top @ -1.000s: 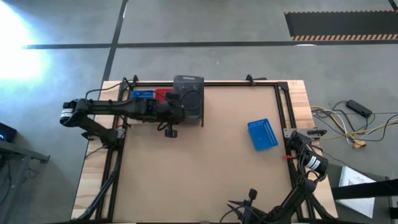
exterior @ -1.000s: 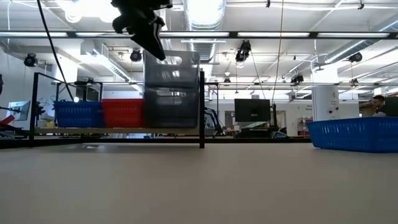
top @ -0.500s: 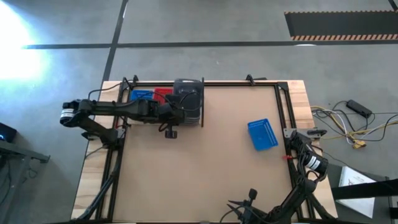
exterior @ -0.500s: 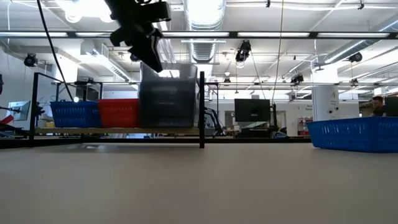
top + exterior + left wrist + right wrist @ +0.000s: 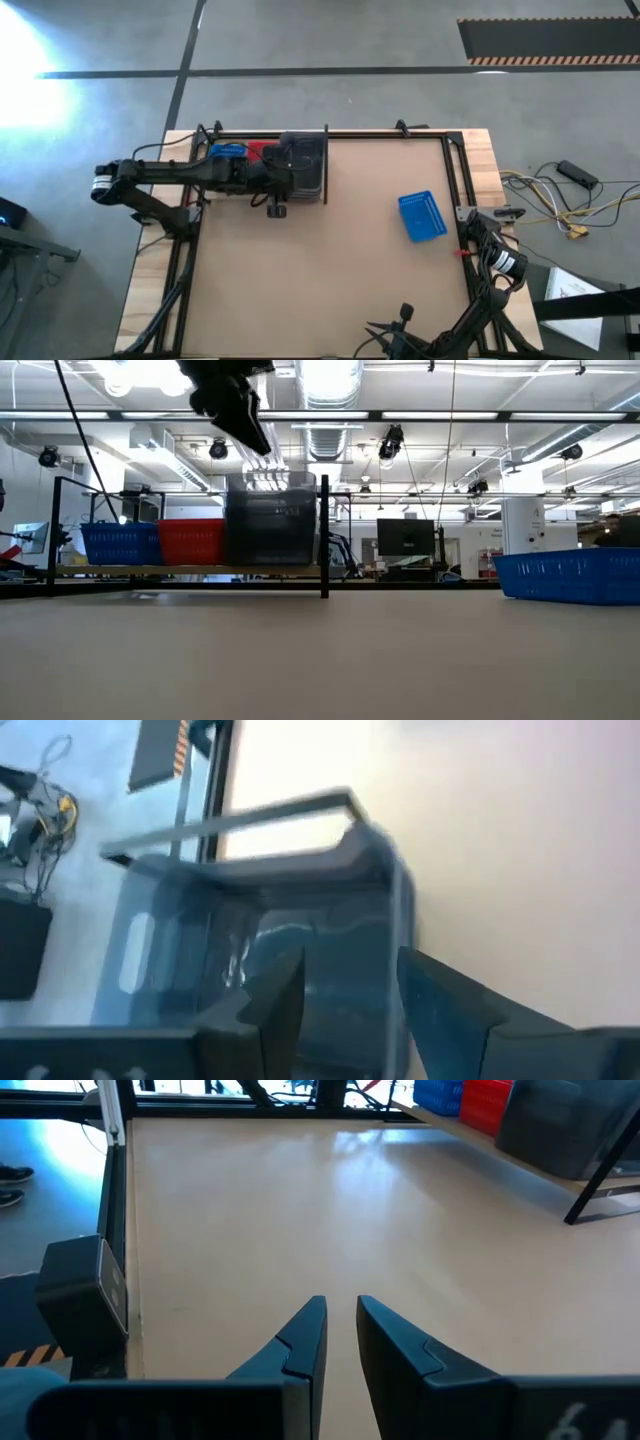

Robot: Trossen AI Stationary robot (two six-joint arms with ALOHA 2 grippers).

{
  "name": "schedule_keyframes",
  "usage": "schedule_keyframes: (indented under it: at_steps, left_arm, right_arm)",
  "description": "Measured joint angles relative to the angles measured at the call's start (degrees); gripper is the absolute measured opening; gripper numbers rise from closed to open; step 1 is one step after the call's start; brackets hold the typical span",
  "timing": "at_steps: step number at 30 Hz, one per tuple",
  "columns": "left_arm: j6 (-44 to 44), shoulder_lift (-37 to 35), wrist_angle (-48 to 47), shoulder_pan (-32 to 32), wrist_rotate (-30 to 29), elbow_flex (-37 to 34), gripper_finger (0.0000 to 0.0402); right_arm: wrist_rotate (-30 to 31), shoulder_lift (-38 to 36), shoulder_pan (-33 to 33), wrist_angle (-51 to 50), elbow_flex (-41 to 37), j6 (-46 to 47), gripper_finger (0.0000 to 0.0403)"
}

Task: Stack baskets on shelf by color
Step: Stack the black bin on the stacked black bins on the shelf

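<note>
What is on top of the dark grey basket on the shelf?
The left pincer is above the dark grey basket, which stands on the shelf beside the red basket. Another dark grey basket sits nested in it. Its inside is visible.

Table (image 5: 330, 290): brown top inside a black frame, seen from straight above.
Shelf (image 5: 318, 133): at the far left part of the table, with a dark upright divider (image 5: 326, 165) at its right end.
Baskets on shelf: a blue basket (image 5: 226, 151), then a red basket (image 5: 260, 151), then two nested dark grey baskets (image 5: 303, 165) just beside the divider.
Left arm (image 5: 170, 175): reaches from the left edge across to the shelf.
Left gripper (image 5: 284, 163): over the dark grey baskets; the fingers are not clear from here.
Lone blue basket (image 5: 422, 216): lies on the tabletop at the right, well apart from the shelf, a little turned.
Right arm (image 5: 492, 262): folded at the right edge of the table.
</note>
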Motion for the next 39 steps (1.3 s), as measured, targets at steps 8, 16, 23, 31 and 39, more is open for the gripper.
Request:
schedule_keyframes:
  at_steps: [8, 16, 23, 31, 39]
  left_arm:
    - [-3.4, -1.6, -6.5, -8.1, -0.9, 0.6, 0.0127]
    - [-14.9, 5.3, -11.5, -12.7, 1.1, 0.5, 0.0068]
    - [-14.6, 14.9, -11.0, -12.1, -9.6, 0.7, 0.0031]
    - [-12.8, 20.2, -7.2, -10.4, -13.1, 1.7, 0.0019]
    - [-7.4, 19.7, -1.1, -9.5, -17.2, 1.7, 0.0019]
  right_arm:
    - [0.0, 0.0, 0.0, 0.0, 0.0, -0.1, 0.0052]
    - [0.0, 0.0, -0.3, 0.0, 0.0, 0.0, 0.0052]
    - [0.1, 0.0, -0.8, 0.4, 0.0, -0.1, 0.0052]
    - [0.0, 0.0, -1.0, 0.4, 0.0, -0.3, 0.0052]
    - [0.0, 0.0, -1.0, 0.6, 0.0, -0.6, 0.0052]
